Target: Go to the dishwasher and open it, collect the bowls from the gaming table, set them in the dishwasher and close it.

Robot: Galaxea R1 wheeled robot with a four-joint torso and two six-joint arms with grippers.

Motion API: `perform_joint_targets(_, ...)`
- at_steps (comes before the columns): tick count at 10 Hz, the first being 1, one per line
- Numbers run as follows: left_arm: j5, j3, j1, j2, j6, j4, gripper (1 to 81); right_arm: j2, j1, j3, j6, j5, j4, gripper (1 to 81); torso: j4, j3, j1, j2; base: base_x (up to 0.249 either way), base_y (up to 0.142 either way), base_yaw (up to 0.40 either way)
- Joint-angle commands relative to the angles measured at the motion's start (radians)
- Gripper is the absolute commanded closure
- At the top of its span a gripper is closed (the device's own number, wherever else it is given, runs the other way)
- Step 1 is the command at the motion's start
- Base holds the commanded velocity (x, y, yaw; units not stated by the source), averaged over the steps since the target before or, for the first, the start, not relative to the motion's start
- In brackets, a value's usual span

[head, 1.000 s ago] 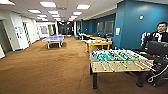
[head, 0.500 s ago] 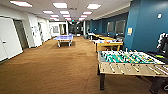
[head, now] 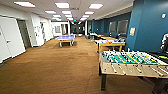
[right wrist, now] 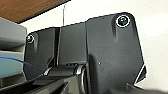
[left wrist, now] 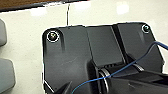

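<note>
Both grippers are giving nothing away: the left wrist plate (left wrist: 75,62) and the right wrist plate (right wrist: 110,50) are hanging against a pale surface, and whether either gripper is wide, narrow or holding anything cannot be told. Further out, the whole head view is sliding sideways compared with a second ago. The foosball table (head: 132,62) and the blue ping-pong table (head: 65,38) are now sitting further to the picture's right, and the person (head: 165,42) is slipping to the very edge. This is the camera turning with the robot, not the furniture moving. The robot is therefore driving across the brown carpet (head: 55,67), not handling anything. The gaming table (head: 110,44), with its yellow rim and pale top, is standing beyond the foosball table, along the blue wall (head: 147,27). It is well apart from the robot. Small things are lying on its top, too blurred to call bowls. By my judgement the task is standing at a travelling stage, with the open hallway lying straight ahead.
</note>
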Motion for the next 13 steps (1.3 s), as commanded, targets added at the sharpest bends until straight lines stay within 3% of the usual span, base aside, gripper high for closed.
perform_joint_targets(1, 0.048, -0.002, -0.060, -0.007, 0.002, 0.005, 1.0, 0.005, 0.052, 0.001, -0.002, -0.053, -0.008, 1.0, 0.000, 0.000, 0.000, 0.000, 0.000, 0.000, 0.000)
perform_joint_targets(13, 0.048, -0.002, -0.060, -0.012, 0.002, -0.001, 1.0, 0.006, 0.051, 0.001, -0.002, -0.053, -0.006, 1.0, 0.000, 0.000, 0.000, 0.000, 0.006, 0.000, 0.000)
